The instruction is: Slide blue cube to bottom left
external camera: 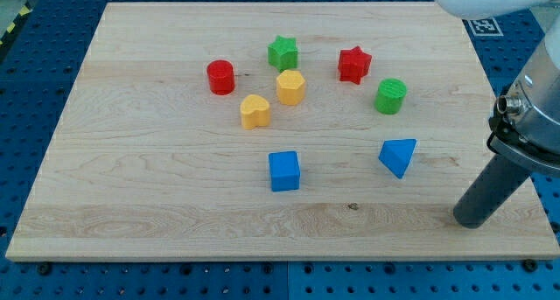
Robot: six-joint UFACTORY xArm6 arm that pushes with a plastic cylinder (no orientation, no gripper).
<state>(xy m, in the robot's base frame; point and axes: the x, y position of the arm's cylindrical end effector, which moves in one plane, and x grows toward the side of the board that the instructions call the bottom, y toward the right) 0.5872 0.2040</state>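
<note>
The blue cube [284, 170] sits on the wooden board [131, 204], a little below the middle. My tip [473, 221] rests on the board near the lower right corner, far to the right of the blue cube and below right of the blue triangular block [398, 156]. The rod rises up to the right from the tip.
Above the cube lie a yellow heart-shaped block [255, 111], a yellow hexagonal block [290, 87], a red cylinder [220, 77], a green star [283, 52], a red star [354, 65] and a green cylinder [390, 96]. A blue perforated table surrounds the board.
</note>
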